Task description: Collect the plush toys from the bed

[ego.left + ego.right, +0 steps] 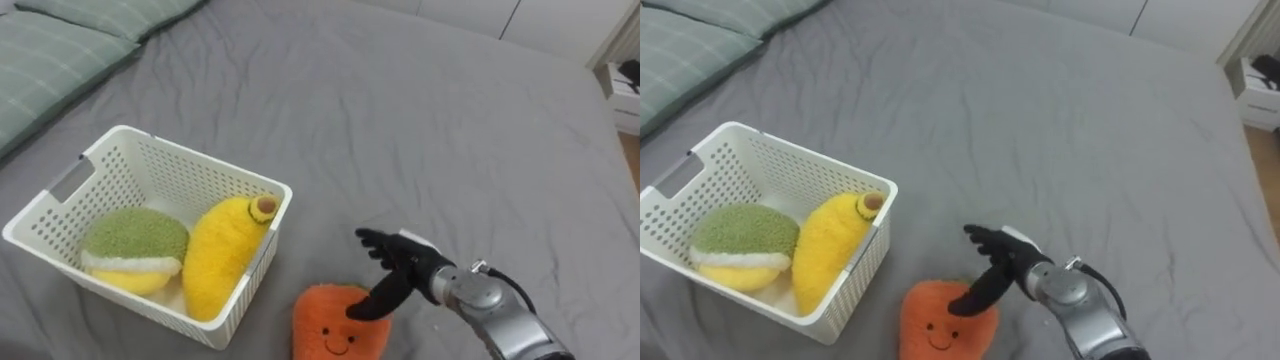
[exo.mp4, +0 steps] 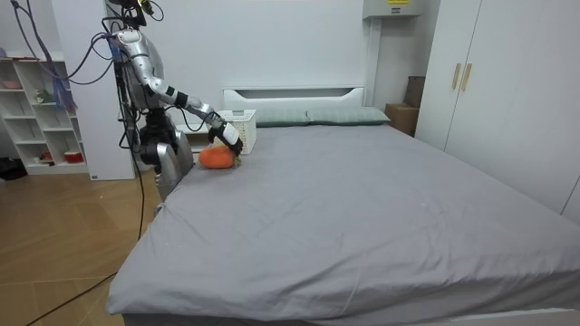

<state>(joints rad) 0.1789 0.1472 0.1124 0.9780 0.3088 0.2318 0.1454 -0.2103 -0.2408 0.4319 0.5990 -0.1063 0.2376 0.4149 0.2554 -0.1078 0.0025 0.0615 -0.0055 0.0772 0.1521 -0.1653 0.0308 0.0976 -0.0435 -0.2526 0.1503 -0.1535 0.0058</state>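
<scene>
Orange plush toy [image 1: 335, 325] on bed [image 1: 420, 120], right hand [image 1: 408, 262] just above it, fingers spread, holding nothing

Orange plush toy [image 1: 335, 325] with a smiling face, face-up on the grey bed [image 1: 420, 120], just beside the near corner of the white basket [image 1: 120, 150]. Inside the basket, side by side: yellow plush [image 1: 222, 255], tilted with its brown tip at the rim; round green-and-yellow plush [image 1: 133, 248].

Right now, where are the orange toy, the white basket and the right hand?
orange toy [image 1: 325, 328]: left eye view, on its smiling face.
white basket [image 1: 210, 162]: left eye view, on its far rim.
right hand [image 1: 405, 262]: left eye view, on the hand's middle.
</scene>
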